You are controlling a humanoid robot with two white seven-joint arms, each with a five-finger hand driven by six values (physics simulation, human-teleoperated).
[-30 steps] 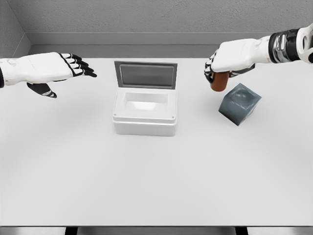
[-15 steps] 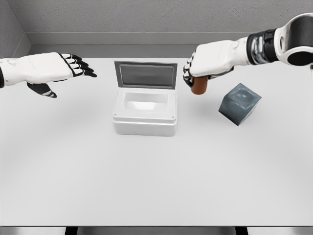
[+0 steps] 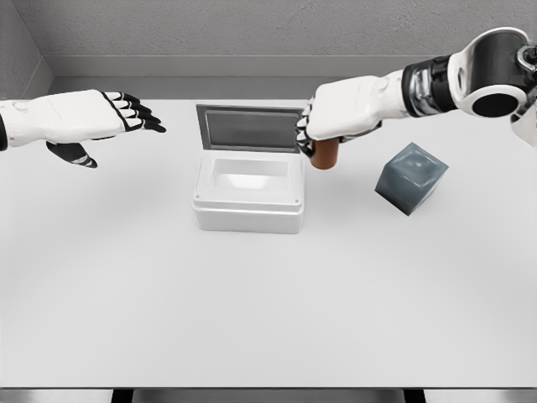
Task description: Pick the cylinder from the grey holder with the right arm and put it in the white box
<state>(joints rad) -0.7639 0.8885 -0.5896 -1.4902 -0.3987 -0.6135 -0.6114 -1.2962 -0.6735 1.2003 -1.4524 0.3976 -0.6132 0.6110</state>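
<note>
Bright, even, sharp render; soft faint shadows lie on the table (image 3: pixel 268 319).

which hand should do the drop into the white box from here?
Right. The right hand grips the cylinder just beside the white box. The left hand is open, off to the far side.

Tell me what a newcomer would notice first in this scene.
The right hand stands out, gripping a brown cylinder in the air just beside the right edge of the open white box, whose lid stands upright at the back. To the right, the grey holder sits tilted on the white table. The left hand hovers open at the far left, holding nothing.
</note>
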